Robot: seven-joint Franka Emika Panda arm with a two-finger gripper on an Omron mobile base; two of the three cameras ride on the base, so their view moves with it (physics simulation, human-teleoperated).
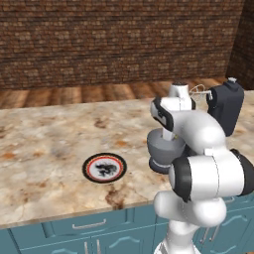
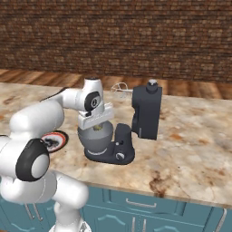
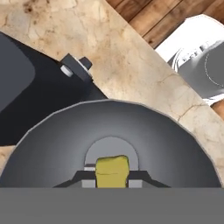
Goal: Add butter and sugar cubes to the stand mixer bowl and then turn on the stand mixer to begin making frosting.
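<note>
The robot's jaws are clamped on the small yellow butter block (image 3: 112,171), high in the mouth of the round grey metal mixer bowl (image 3: 57,148), about level with its rim. The marble bench (image 1: 44,144) lies open to the left.

my arm hides most of stand mixer bowl (image 1: 159,149) in left base view. my tool (image 3: 112,180) tips mostly cut off at bottom edge; butter (image 3: 112,172) lower part hidden. plate (image 2: 55,140) half behind my arm in right base view.
</note>
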